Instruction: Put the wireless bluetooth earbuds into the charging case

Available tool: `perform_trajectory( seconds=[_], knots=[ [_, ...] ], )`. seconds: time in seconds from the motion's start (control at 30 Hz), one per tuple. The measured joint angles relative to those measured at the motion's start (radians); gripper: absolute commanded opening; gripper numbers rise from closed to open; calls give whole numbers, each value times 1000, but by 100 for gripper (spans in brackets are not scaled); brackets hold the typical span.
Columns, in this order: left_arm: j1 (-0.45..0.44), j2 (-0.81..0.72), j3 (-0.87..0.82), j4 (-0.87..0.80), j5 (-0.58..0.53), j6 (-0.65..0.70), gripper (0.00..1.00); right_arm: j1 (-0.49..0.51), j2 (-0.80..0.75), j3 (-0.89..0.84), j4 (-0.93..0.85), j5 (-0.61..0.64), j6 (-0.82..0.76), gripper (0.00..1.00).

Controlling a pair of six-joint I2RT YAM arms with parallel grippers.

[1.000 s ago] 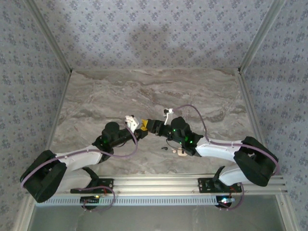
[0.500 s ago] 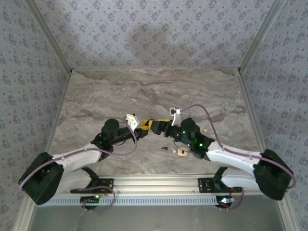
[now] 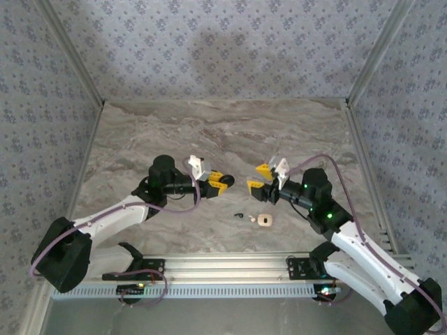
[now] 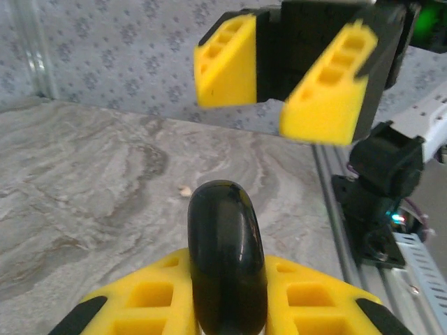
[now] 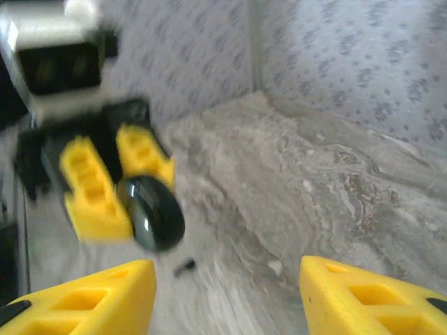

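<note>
My left gripper is shut on a glossy black round disc, held edge-up above the table; the disc also faces the right wrist camera. A short gap to its right, my right gripper stands open with nothing between its yellow fingers. On the marble below the gap lie one tiny black earbud and, just right of it, the pale beige charging case. The earbud is a small dark blur under the disc in the right wrist view.
The marble table is bare behind both grippers. A metal rail runs along the near edge, and patterned walls close in the back and sides. The open right fingers hang just ahead of the left wrist camera.
The right gripper, which met the left one at the disc, has opened and drawn back to the right. The left gripper keeps the disc. The case now lies uncovered.
</note>
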Motion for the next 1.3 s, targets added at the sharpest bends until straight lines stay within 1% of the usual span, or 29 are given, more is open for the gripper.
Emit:
perform_trajectory(
  seconds=[0.1,0.2,0.33,0.53,0.7,0.9,0.97,1.13,1.2,1.27,1.3],
  knots=[
    [-2,-1,14,-41,34,23,14,-27,33,22,-88,-101,-166,57],
    [-5,-10,15,-72,55,38,14,-55,102,80,-140,-194,-266,56],
    [-14,-16,15,-86,66,47,14,-62,187,143,-152,-311,-348,54],
    [-20,-19,15,-95,73,48,14,-49,287,202,-182,-416,-416,48],
    [-23,-20,17,-95,74,47,14,-23,336,230,-195,-457,-459,44],
    [-28,-20,23,-97,80,47,14,0,379,247,-201,-476,-487,39],
    [-28,-20,25,-97,82,47,14,5,388,253,-201,-481,-492,36],
    [-28,-21,26,-98,88,55,14,6,399,262,-207,-481,-504,20],
    [-28,-21,26,-99,88,60,15,4,399,263,-214,-481,-505,16],
    [-28,-21,26,-102,88,66,17,4,399,264,-222,-481,-509,14],
    [-28,-21,26,-103,88,66,20,4,399,266,-227,-480,-510,14]
  ],
)
